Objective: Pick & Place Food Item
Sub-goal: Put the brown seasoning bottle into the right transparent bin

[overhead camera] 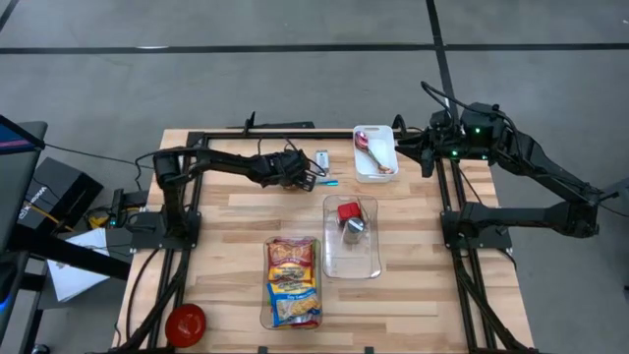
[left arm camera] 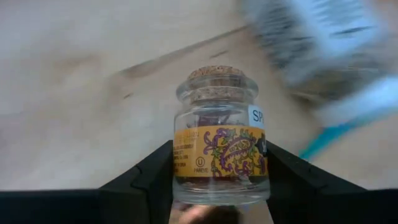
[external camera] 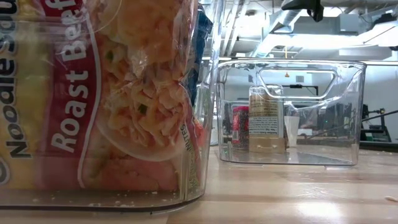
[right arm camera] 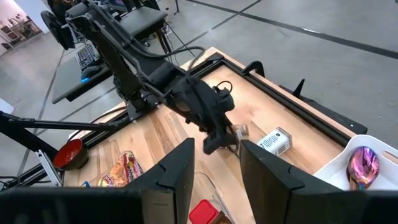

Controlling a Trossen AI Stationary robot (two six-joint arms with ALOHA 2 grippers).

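One small glass spice jar (left arm camera: 221, 146), cork-stoppered and wrapped in an orange paisley label, is held upright off the table (overhead camera: 236, 236) between the two dark fingers (left arm camera: 149, 180) of the left gripper (overhead camera: 298, 173); the pads sit against its lower sides, so I would call it a grip already taken. Just beyond the jar lie a small white packet (overhead camera: 322, 158) and a thin blue stick (overhead camera: 328, 182). To do this step well, the fingers should stay squarely on the label band, below the shoulder, and squeeze evenly through the lift, since smooth glass may slip or tip; the rise should be straight up, clear of the packet. Farther from the jar, toward the front of the table, a clear bin (overhead camera: 352, 241) holds a red-lidded container and a small jar, and a second clear bin (overhead camera: 292, 282) holds noodle packets. A white tray (overhead camera: 376, 152) with a shiny spoon sits beside the packet, away from the left arm. The right gripper (right arm camera: 217, 168) hangs raised past that tray, its fingers parted around nothing. A red bowl (overhead camera: 185, 323) rests at the table's front corner on the left arm's side. Light wood planks form the surface, grey concrete floor surrounds it, and an open workshop shows behind.
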